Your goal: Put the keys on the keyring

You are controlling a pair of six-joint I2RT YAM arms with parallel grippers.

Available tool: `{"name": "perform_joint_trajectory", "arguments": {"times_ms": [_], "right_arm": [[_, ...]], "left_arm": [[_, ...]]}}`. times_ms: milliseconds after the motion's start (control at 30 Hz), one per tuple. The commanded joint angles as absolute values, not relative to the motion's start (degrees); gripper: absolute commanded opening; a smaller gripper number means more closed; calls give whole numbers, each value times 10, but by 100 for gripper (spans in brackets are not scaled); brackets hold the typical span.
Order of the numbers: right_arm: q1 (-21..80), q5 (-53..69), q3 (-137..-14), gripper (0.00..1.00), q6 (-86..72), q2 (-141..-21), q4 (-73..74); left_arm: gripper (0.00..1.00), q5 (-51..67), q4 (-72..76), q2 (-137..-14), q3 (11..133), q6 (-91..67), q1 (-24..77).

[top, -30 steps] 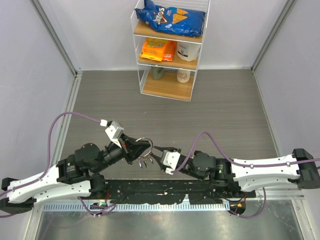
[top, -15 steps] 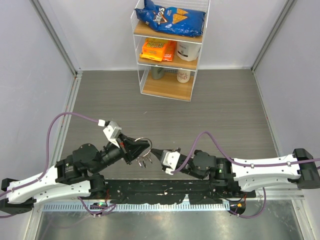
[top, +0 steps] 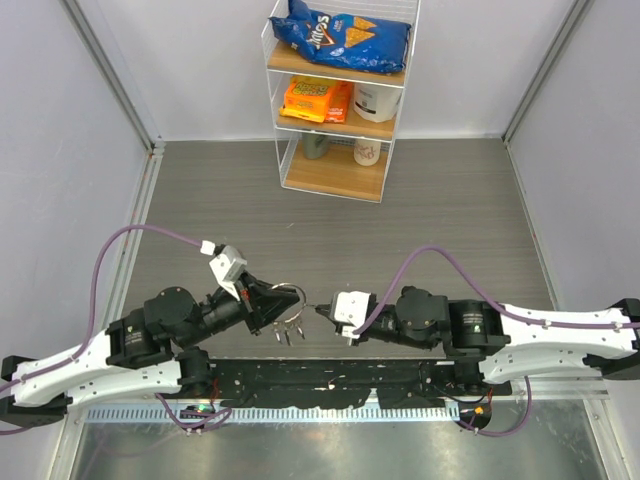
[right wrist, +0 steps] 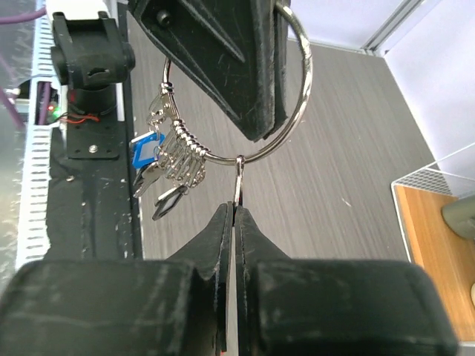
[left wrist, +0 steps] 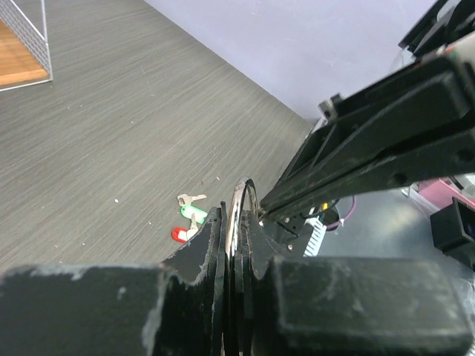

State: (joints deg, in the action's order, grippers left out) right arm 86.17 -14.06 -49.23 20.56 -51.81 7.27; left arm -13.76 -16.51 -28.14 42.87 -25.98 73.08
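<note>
A grey wood-grain table (top: 450,220) is enclosed by pale panel walls (top: 200,60) on the left, right and far sides. At the far middle a white wire shelf unit (top: 335,175) is stood against the wall; a blue chips bag (top: 340,35) is laid on its top shelf, and an orange packet (top: 315,98) and a white cup (top: 375,100) are kept below. Both arms are mounted on a black base plate (top: 330,380) at the near edge.

The left gripper (top: 272,305) is raised above the near middle of the table, and its fingers are pressed together on the keyring (right wrist: 280,137), which is held up off the surface. A bunch of keys (right wrist: 178,152), one with a blue head (right wrist: 146,148), is hung from the near-left part of the ring.

The right gripper (right wrist: 234,211) is brought in from the right. Its fingers are fully closed, and a thin silver strip (right wrist: 238,182), seemingly a key seen edge-on, is pinched between the tips. The far end of the strip is touched against the right side of the ring wire.

In the left wrist view, loose keys are seen lying on the table below the ring: one with a green head (left wrist: 197,215), one with a red head (left wrist: 178,234), just beside each other.
</note>
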Motion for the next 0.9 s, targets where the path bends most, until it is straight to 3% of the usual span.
{"name": "perform_joint_trajectory", "arguments": {"times_ms": [0, 233, 467, 700, 833, 867], "right_arm": [[866, -108, -575, 6, 139, -504, 231], [866, -59, -651, 6, 98, -546, 339], [866, -53, -655, 6, 84, -540, 343], [867, -68, -649, 6, 67, -515, 316], [866, -73, -677, 6, 51, -530, 342], [866, -71, -680, 6, 45, -537, 345]], "left_arm": [[0, -117, -190, -290, 454, -236, 728], [14, -61, -205, -304, 452, -224, 728], [18, -45, -192, -296, 441, -225, 728], [31, -38, -184, -305, 435, -216, 728], [55, -48, -178, -303, 432, -210, 728], [67, -50, -175, -302, 432, -205, 728]]}}
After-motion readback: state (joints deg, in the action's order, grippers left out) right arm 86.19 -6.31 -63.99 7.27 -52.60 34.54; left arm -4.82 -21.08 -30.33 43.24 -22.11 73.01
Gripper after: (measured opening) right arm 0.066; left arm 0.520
